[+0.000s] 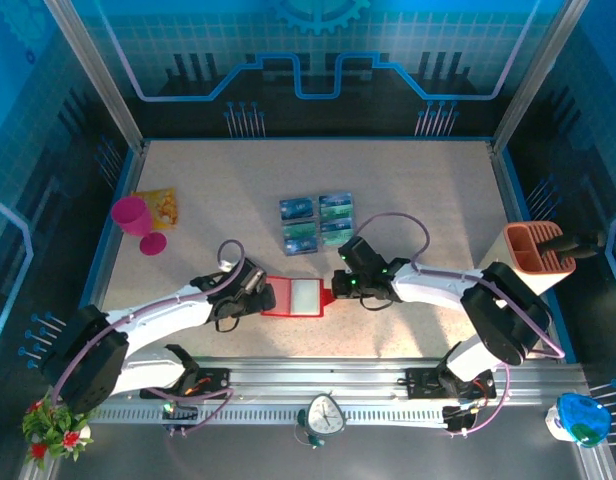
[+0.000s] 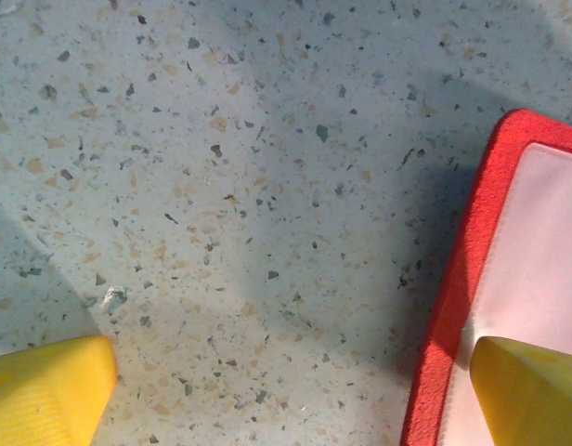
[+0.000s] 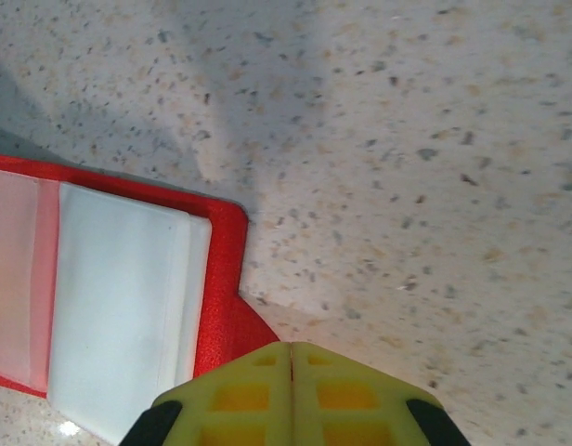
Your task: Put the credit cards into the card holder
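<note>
My left gripper (image 1: 266,297) stands wide open astride the left edge of the card holder (image 1: 293,297), which lies unfolded with its long axis running left to right. My right gripper (image 3: 293,358) is closed at the holder's right flap. Beyond it, the credit cards (image 1: 316,222) lie nearer my right. No print is legible.

We are in a robot lab cell: a speckled bench (image 1: 218,190) walled by blue circuit-print panels (image 1: 318,50) on aluminium posts (image 1: 96,70), with two arms (image 1: 158,315) bolted to a rail (image 1: 388,400).
</note>
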`<act>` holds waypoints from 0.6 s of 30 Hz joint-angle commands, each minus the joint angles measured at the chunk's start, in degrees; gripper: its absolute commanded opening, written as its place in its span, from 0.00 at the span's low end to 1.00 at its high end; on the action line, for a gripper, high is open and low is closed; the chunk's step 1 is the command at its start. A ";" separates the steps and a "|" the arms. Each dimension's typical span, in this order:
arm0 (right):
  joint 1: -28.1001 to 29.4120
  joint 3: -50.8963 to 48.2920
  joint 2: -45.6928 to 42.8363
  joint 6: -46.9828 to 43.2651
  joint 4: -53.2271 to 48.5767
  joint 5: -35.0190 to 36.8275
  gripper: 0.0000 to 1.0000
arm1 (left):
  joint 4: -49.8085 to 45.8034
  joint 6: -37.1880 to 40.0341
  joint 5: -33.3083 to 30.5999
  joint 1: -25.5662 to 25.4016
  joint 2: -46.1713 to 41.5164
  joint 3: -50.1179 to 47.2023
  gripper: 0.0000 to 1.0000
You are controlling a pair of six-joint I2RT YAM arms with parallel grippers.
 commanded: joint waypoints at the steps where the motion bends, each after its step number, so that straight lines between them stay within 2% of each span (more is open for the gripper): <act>1: -0.92 -1.28 -2.14 -0.16 -0.38 1.26 0.08 | 3.63 1.51 0.13 -0.47 2.21 0.75 0.99; 2: -1.06 -1.48 -2.31 -0.41 -0.13 0.86 0.13 | 3.79 1.48 0.13 -0.46 2.44 0.68 0.99; 4: -1.18 -1.49 -3.09 -1.08 -0.11 0.45 0.29 | 4.16 1.53 0.13 -0.45 2.72 0.40 0.99; 7: -1.83 0.51 -5.12 -3.98 -2.67 0.88 0.42 | 4.28 1.66 -0.05 -0.48 3.00 0.24 0.99; 13: -4.28 11.12 -5.96 -15.71 -10.34 1.81 0.51 | 5.36 1.71 -0.13 -0.42 4.04 -0.45 0.99; 18: -4.99 24.23 0.42 -28.42 -18.37 3.75 0.54 | 6.08 1.57 -0.13 -0.49 4.88 -0.75 0.99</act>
